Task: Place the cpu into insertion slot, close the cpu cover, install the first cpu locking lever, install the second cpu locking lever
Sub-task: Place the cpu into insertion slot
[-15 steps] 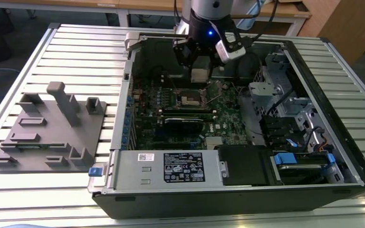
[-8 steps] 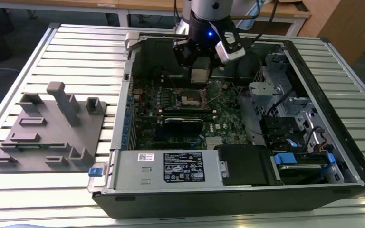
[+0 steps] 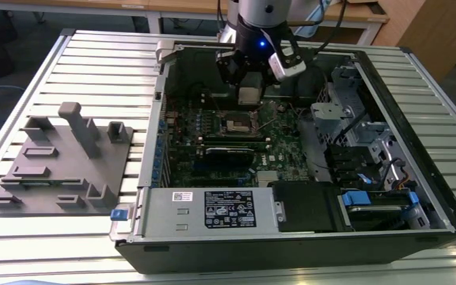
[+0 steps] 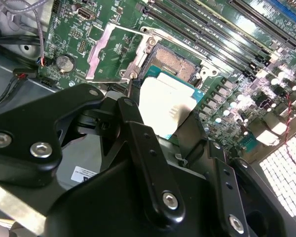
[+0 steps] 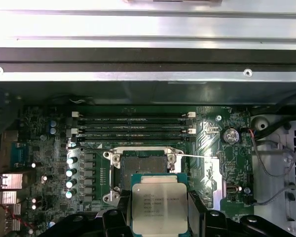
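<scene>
Arm and tool [image 3: 248, 98] hang over the open black metal computer case [image 3: 291, 256] on your slatted silver worktop [image 3: 93, 65] in the exterior view. The tool pinches the cpu [image 3: 249, 94], a small flat square chip with a dull silver-grey metal top. It is held above, and apart from, the insertion slot [image 3: 238, 123], the small square dark-centred socket with a silvery rim.

In the second wrist view, the black fingers [image 4: 138, 133] are closed against opposite edges of the cpu [image 4: 165, 106]. The slot [image 4: 176, 61] lies just beyond it, bare. The cpu cover [image 4: 96, 58], a thin silvery square metal frame with a large window, is swung open beside the slot.

In the first wrist view, you see the cpu [image 5: 159, 203] sitting square between the fingers [image 5: 122, 210], near the slot [image 5: 140, 168] and not yet over it. The long black memory slots [image 5: 133, 126] run beyond.

Treat the chip as light, stiff and probably slick on its metal top. Its underside and the socket contacts are likely fragile, so an edge hold like this one suits it.
</scene>
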Controlling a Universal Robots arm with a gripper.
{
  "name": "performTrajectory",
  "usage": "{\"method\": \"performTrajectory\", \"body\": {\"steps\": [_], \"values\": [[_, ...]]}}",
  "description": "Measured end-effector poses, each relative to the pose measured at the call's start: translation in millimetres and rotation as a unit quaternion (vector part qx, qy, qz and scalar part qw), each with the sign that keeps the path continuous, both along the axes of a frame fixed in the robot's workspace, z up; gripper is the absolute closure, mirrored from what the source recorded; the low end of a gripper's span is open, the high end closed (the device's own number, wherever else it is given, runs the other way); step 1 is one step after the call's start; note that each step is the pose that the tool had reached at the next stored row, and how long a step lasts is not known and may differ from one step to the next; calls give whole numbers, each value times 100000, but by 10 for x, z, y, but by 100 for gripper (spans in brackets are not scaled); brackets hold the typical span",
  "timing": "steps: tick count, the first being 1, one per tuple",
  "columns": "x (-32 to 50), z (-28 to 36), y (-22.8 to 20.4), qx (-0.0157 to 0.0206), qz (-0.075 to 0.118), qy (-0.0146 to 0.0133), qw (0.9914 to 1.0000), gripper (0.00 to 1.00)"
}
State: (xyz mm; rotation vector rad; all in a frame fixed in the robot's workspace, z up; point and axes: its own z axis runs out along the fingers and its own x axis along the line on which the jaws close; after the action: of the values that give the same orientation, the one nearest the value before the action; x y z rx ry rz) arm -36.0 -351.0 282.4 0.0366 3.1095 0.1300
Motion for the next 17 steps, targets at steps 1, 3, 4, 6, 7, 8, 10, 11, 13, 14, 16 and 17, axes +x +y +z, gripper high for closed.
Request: {"method": "performTrajectory", "body": {"steps": [1,3,4,6,7,8,10,11,13,14,16,17], "values": [[0,-7,0,-25,-2,6,100000,46],[-1,-21,0,-59,-3,5,100000,46],[-1,-27,0,-86,-1,8,100000,46],[-1,-34,0,-153,-2,13,100000,46],[-1,-35,0,-188,-1,18,100000,46],[-1,-36,-1,-214,-2,19,100000,46],[-3,-42,0,-419,-11,7,99999,46],[-5,-46,0,-827,-8,5,99997,46],[-6,-60,1,-1567,-5,0,99988,46],[-7,-69,1,-1803,-4,0,99984,46],[-9,-91,1,-1989,0,6,99980,46],[-13,-103,1,-2006,-2,5,99980,46]]}}
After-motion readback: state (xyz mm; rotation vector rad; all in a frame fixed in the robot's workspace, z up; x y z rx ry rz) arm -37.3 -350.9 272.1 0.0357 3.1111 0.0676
